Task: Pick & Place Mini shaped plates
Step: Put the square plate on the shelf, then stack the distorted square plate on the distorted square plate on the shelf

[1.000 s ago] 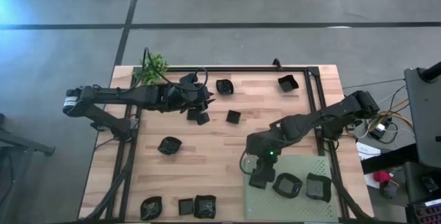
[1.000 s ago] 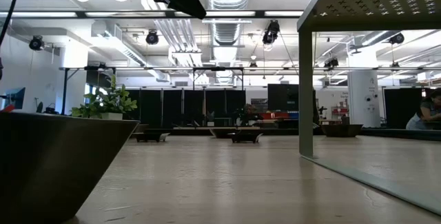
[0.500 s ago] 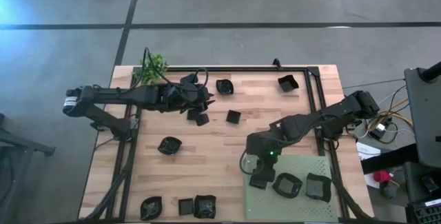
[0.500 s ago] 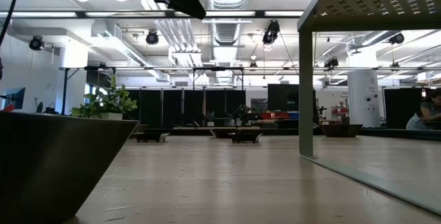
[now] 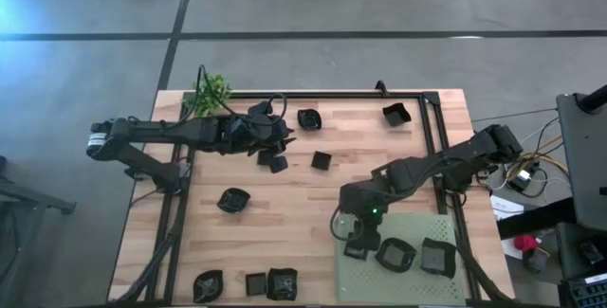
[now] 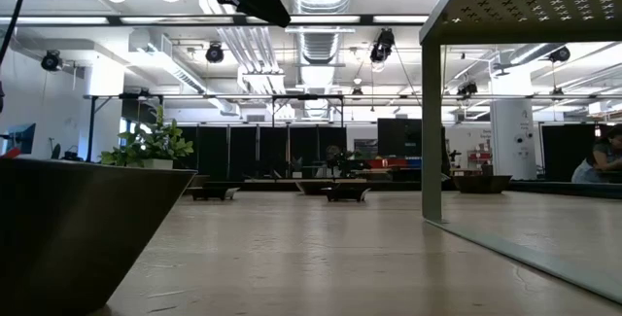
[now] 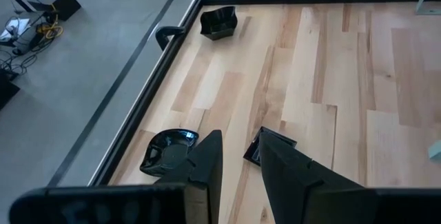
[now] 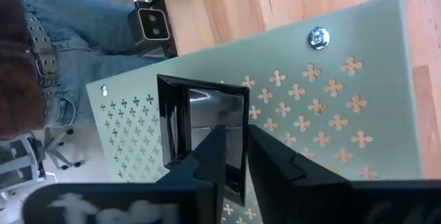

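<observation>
Several tiny black mini shaped plates lie on the wooden table, among them a wavy one (image 5: 308, 118), square ones (image 5: 396, 114) (image 5: 321, 160) and a rounded one (image 5: 232, 200). On the green stand (image 5: 417, 284) rest two plates (image 5: 395, 254) (image 5: 437, 257) and a square plate (image 8: 207, 124). My right gripper (image 8: 238, 156) is open just above that square plate, with its far wall between the fingers. My left gripper (image 7: 241, 148) hovers open and empty at the far left, above a square plate (image 7: 270, 145) and a rounded one (image 7: 169, 149). My right gripper comes slanting down from above at the square plate's far wall, one finger inside the dish and one outside. A gap shows between the fingers, and I cannot tell whether either one touches the wall. The plate sits flat on the stand.
A small leafy plant (image 5: 211, 93) stands at the far left corner. A black frame rail (image 5: 432, 137) borders the table. Three more plates (image 5: 208, 284) (image 5: 256, 283) (image 5: 282, 283) sit along the near edge. A person in jeans (image 8: 41, 38) stands beyond the green stand.
</observation>
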